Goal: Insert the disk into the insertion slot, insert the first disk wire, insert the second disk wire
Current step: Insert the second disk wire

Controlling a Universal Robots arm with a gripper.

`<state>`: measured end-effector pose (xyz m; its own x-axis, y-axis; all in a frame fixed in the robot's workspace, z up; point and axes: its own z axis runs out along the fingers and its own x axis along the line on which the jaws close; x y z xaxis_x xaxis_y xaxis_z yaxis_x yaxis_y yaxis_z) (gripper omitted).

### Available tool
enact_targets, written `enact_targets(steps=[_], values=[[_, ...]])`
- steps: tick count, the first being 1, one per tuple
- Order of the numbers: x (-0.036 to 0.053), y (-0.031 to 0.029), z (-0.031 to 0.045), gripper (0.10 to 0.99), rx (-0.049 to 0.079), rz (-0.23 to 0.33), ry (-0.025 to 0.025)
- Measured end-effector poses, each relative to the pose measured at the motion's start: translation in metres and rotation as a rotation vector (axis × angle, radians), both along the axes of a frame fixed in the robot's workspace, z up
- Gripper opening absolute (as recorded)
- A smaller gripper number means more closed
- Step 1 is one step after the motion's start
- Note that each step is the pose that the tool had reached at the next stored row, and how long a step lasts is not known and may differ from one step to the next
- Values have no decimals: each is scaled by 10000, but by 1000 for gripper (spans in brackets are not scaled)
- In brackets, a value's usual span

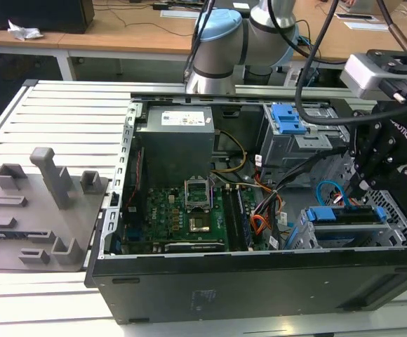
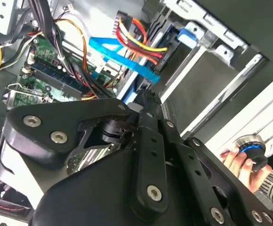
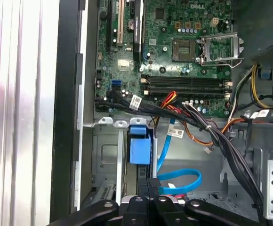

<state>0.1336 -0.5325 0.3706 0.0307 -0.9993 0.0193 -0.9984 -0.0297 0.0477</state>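
Green motherboard (image 3: 174, 52), with an empty processor socket (image 3: 216, 47) and memory slots. Below it, the insertion slot (image 3: 108, 160), grey metal, holding the disk (image 3: 139, 150) by its blue carrier tab. Second disk wire (image 3: 181, 181), light blue, looped (its dark plug sits at the claw (image 3: 151, 188) tips). Black cable bundle (image 3: 221, 141) crosses diagonally. Ribbed counter (image 3: 23, 117) alongside the case.

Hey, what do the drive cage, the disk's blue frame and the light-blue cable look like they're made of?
The insertion slot: likely sheet metal, matte grey, with punched perforations.
The disk: its carrier looks like moulded plastic, bright blue with a slight gloss.
The second disk wire: seemingly a flexible plastic jacket, smooth and shiny, bending in a loop.
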Motion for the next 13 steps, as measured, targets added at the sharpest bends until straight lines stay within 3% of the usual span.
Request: enact_targets(steps=[5, 13], values=[[-51, 0, -64, 106, 0, 2, 0], [-52, 0, -71, 106, 0, 0, 0]])
